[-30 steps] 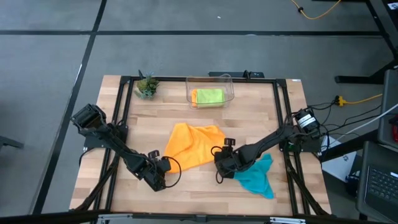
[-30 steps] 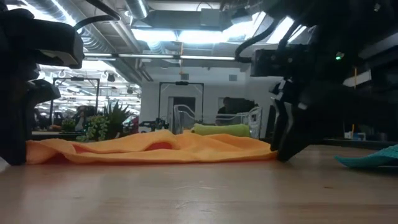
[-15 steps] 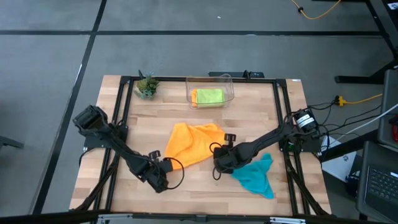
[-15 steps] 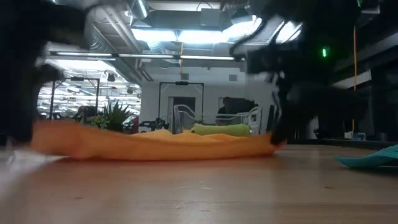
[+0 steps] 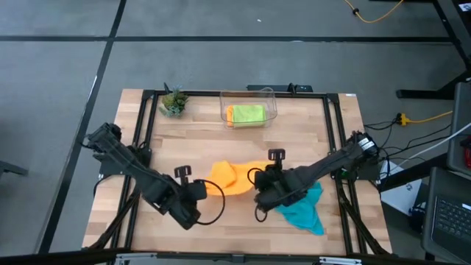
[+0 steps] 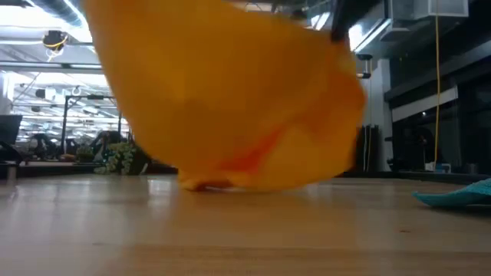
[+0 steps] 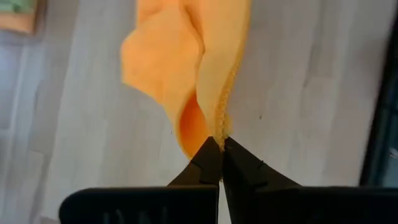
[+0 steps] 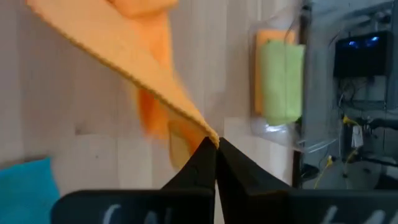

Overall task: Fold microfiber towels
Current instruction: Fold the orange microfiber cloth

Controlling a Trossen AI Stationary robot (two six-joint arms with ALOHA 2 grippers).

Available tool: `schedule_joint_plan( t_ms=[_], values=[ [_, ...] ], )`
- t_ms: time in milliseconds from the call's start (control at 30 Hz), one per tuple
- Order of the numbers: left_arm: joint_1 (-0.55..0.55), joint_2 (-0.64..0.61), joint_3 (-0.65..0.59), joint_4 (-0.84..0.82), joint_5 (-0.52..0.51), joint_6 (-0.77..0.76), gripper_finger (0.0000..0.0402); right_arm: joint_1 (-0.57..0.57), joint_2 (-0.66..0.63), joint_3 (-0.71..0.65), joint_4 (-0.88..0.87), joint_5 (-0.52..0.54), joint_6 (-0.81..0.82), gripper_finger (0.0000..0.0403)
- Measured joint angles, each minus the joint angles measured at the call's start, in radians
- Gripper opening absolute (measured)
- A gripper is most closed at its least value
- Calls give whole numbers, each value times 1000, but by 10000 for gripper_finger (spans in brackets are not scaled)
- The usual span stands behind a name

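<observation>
An orange microfiber towel point(image 5: 232, 175) hangs bunched between my two grippers over the middle of the table. My left gripper point(image 5: 202, 188) is shut on its left end and my right gripper point(image 5: 260, 179) on its right end. In the low view the orange towel point(image 6: 230, 92) fills the upper middle of the picture. A teal towel point(image 5: 302, 210) lies crumpled on the table at the near right, beside my right arm. A lime green towel point(image 5: 247, 113) lies folded on another orange one point(image 8: 273, 37) in the clear bin point(image 5: 268, 94) at the far edge. My left gripper pinches a stitched edge of the orange towel point(image 7: 220, 129) between its two fingertips. The cloth runs away from the fingers in loose folds, lifted off the wood. My right gripper pinches a corner of the orange towel point(image 8: 207, 132) at its fingertips. The hemmed edge runs straight away from that corner. The towel sags between the two holds, and its lowest fold point(image 6: 201, 184) touches the table.
A small potted plant point(image 5: 174, 101) stands at the far left corner. A black frame rail point(image 5: 147, 132) runs along the table's sides. Bare wood shows along the near edge point(image 5: 235, 228) and between the bin and the hanging towel.
Both grippers have gone up and a little toward the far edge, taking the orange towel's two near ends with them. The towel, which lay spread flat, is now gathered and hangs between them, with only its lowest part on the table.
</observation>
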Motion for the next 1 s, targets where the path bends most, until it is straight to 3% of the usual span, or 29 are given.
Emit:
schedule_joint_plan(
  t_ms=[200,333,467,567,733,833,1000],
  values=[
    [-31,-1,155,-109,-6,47,0,58,-1,199,-103,-21,-47,4],
    [-60,-1,225,-153,-22,52,0,85,-2,283,-125,60,-59,4],
    [-87,-2,269,-198,-75,51,0,86,-2,331,-126,-59,-160,4],
    [-97,-2,279,-212,-91,44,0,88,-2,335,-127,96,-69,4],
    [-98,-2,281,-189,-84,47,0,90,-3,335,-86,-273,-257,4],
    [-95,-1,316,-164,-49,49,0,107,-5,367,-86,-302,-276,4],
    [-95,-2,436,-109,4,29,0,139,-9,525,-86,-254,-280,4]
  ],
)
